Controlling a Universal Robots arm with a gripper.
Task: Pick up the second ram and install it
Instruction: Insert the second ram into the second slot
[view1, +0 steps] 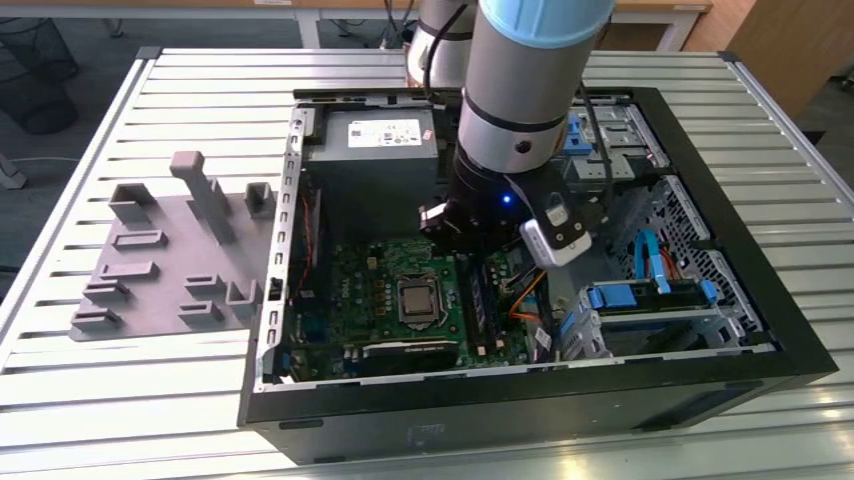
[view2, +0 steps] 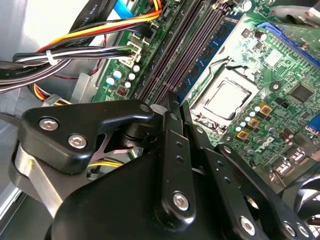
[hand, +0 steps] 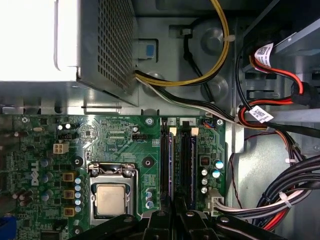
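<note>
Gripper (view2: 172, 100), fingers drawn together and clasping nothing visible, sits tip-down on the slot rails (view2: 186, 47) just beside the second ram (view2: 212, 42), which stands edge-up in 1 slot, probably to press it home.

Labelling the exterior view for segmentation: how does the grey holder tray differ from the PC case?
The holder tray is light grey, low and flat, with upright blocks; the PC case is a black, deep, open-topped box. The holder tray lies at the exterior view's left; the PC case lies to its right, with the arm reaching in over the motherboard. Both rest side by side on the slatted table.
</note>
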